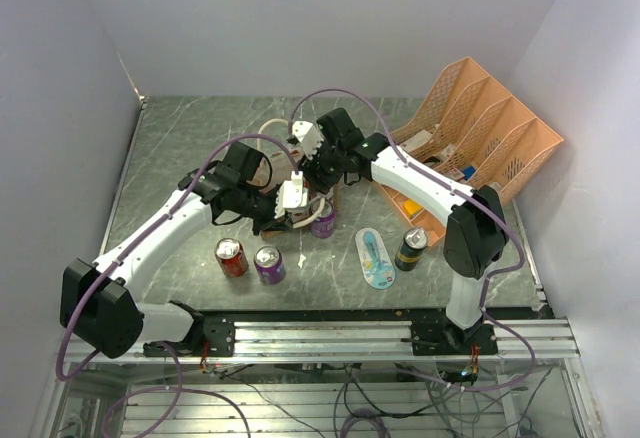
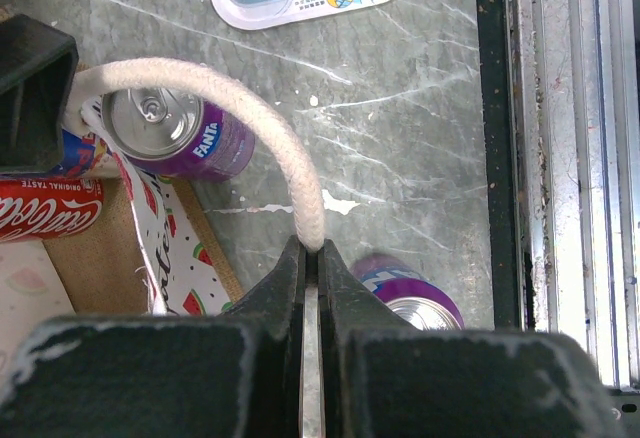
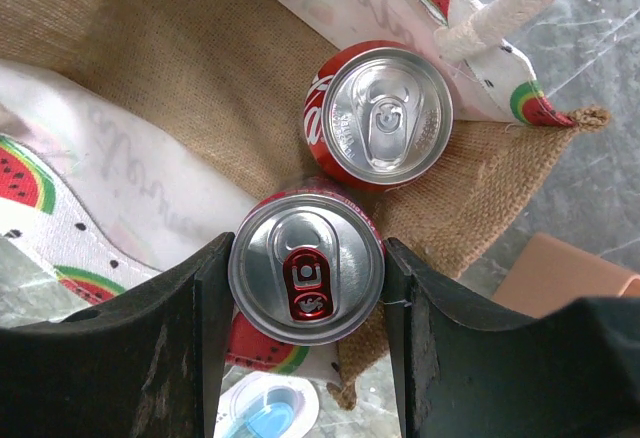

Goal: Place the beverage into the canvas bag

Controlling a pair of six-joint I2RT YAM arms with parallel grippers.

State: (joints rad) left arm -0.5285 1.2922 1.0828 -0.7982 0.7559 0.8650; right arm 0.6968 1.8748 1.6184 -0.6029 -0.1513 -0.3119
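Note:
The canvas bag (image 3: pixel 170 88) lies open under both grippers, tan inside with watermelon prints; in the top view (image 1: pixel 305 208) it is mostly hidden. My right gripper (image 3: pixel 306 273) is shut on a red can (image 3: pixel 306 258) with a red tab, held upright at the bag's mouth near its rim. A second red cola can (image 3: pixel 380 116) stands inside the bag. My left gripper (image 2: pixel 312 253) is shut on the bag's white rope handle (image 2: pixel 290 158) and holds it up. A red Coca-Cola can (image 2: pixel 45 210) shows at the bag's mouth in the left wrist view.
A purple Fanta can (image 2: pixel 175 133) stands right beside the bag. A red can (image 1: pixel 231 256), a purple can (image 1: pixel 268 264) and a dark can (image 1: pixel 411 248) stand near the front. A blue blister pack (image 1: pixel 375 258) lies flat. The orange mesh organizer (image 1: pixel 480 133) is at the back right.

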